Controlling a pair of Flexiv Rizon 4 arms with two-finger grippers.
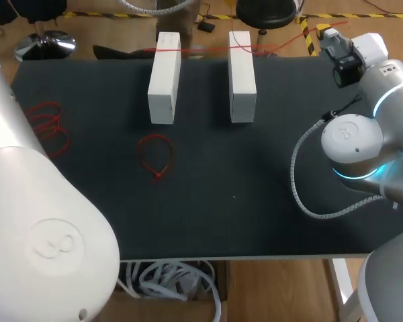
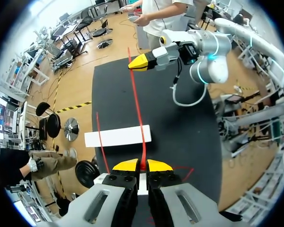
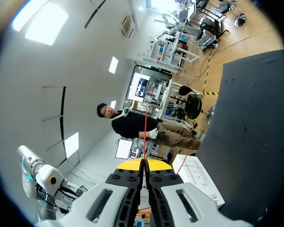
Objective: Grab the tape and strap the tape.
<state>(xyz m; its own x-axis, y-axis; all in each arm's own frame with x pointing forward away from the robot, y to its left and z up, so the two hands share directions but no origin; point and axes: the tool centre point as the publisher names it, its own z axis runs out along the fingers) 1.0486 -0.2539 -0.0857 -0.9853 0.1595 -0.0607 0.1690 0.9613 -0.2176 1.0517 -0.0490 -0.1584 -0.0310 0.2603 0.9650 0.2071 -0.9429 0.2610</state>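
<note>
- The tape (image 2: 137,94) runs in a slack line over the far ends of two white blocks (image 1: 164,77) standing on the table (image 1: 255,201).
- One end is pinched in the left claw (image 2: 143,165), the other in the right claw (image 3: 144,165); both are closed narrow on it.
- Tension should be kept even, so that neither end is drawn out of its grip.
- Both ends are best moved in step, or a block may be tipped.
- The red loops (image 1: 156,155) need not be touched.

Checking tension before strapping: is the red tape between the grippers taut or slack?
Slack: the red tape sags in a curve from the left gripper to the right gripper.
</note>
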